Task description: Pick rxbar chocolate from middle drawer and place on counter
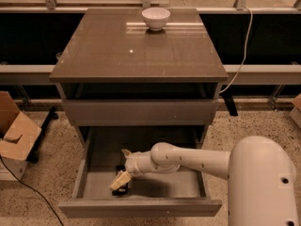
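Observation:
The middle drawer (89, 161) is pulled out, showing its grey floor and side walls. The rxbar chocolate (122, 189), in a black wrapper, lies on the drawer floor at the front left. My gripper (122, 167) is down inside the drawer, directly over the bar. Its fingers are open; the near fingertip (119, 181) covers part of the bar and the far one (126, 152) sits behind it. My white arm reaches in from the lower right. The glossy grey-brown counter (113, 51) is above the drawers.
A white bowl (155, 18) stands at the back of the counter. A closed drawer front (141, 111) sits above the open drawer. A cardboard box (16, 135) is on the terrazzo floor at the left. A cable (242, 55) hangs at the right.

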Controlling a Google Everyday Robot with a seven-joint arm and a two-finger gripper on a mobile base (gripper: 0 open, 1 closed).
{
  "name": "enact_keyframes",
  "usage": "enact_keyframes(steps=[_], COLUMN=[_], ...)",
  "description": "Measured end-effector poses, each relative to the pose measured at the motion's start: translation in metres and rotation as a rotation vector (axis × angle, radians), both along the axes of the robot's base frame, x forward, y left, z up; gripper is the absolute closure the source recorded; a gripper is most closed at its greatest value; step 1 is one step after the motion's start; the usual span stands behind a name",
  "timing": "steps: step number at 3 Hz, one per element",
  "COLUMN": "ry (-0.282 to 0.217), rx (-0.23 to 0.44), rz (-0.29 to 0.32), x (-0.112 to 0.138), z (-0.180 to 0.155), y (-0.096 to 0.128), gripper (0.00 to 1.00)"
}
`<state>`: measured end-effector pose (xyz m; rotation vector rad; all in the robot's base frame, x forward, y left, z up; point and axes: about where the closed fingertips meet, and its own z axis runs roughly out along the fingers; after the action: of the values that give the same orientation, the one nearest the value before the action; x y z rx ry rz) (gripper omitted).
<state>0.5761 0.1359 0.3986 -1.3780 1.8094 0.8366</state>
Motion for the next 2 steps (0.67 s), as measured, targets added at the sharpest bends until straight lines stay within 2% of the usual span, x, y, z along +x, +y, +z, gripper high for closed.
enact_keyframes(steps=[1, 2], ry=[0.024, 0.036], rx=[-0.005, -0.005], rz=[-0.015, -0.022], x=[-0.010, -0.016], z=[-0.029, -0.041], y=[-0.003, -0.009], gripper=[0.00, 0.00])
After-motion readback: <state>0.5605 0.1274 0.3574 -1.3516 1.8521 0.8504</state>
